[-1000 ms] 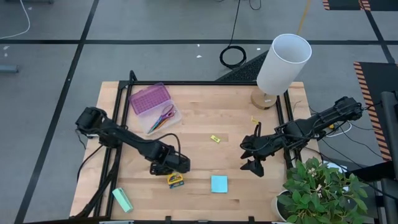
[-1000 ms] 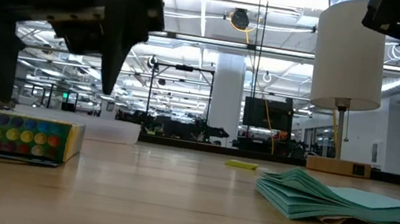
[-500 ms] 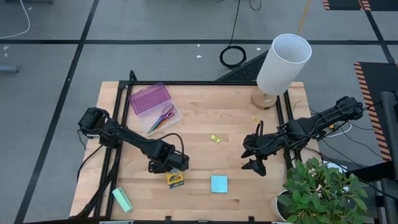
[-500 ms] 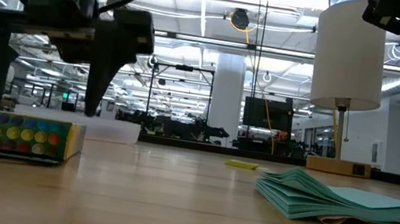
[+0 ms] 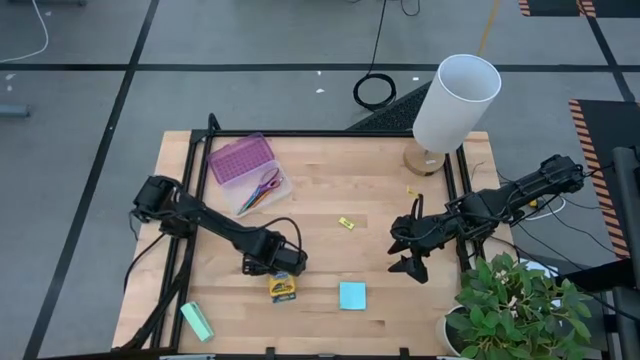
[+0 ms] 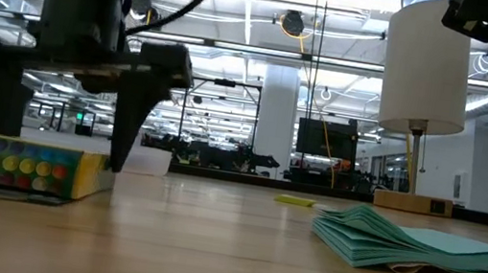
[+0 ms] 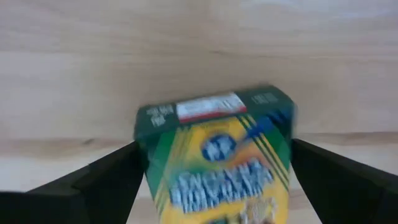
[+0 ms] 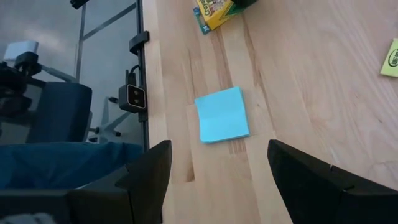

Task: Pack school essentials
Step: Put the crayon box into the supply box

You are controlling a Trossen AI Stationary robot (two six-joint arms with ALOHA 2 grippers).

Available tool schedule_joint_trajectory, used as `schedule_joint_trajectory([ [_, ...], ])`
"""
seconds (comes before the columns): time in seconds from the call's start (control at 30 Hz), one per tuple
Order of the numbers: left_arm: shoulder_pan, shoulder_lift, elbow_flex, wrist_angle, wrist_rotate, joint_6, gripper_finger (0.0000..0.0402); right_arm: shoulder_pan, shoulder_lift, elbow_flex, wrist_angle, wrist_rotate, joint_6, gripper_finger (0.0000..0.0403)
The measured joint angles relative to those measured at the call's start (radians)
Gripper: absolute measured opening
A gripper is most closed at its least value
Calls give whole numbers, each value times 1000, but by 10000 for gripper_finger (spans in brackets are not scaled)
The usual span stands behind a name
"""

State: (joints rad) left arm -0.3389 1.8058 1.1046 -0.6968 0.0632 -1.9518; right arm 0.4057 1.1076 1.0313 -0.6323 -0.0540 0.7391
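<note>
between open left fingers: glossy cardboard crayon box.

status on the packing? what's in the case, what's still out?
Done: scissors and pens lie in the clear case beside its purple lid. In hand: the left gripper is open, fingers straddling the crayon box, not closed on it. Left: the cyan sticky-note pad and yellow piece. The right gripper waits, open.

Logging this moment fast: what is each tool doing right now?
Left tool: open, fingers straddling the crayon box, not yet closed on it.
Right tool: open, holding nothing, to the right of the cyan sticky-note pad.
</note>
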Motion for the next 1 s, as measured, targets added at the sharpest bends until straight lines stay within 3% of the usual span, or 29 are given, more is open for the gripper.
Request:
schedule_joint_trajectory([
  [0.47,16,20,0,-8,-25,134,392,0,0,0,-1,0,0,258],
  [1.0,-11,20,-3,-61,-50,95,392,0,0,0,0,4,7,258],
])
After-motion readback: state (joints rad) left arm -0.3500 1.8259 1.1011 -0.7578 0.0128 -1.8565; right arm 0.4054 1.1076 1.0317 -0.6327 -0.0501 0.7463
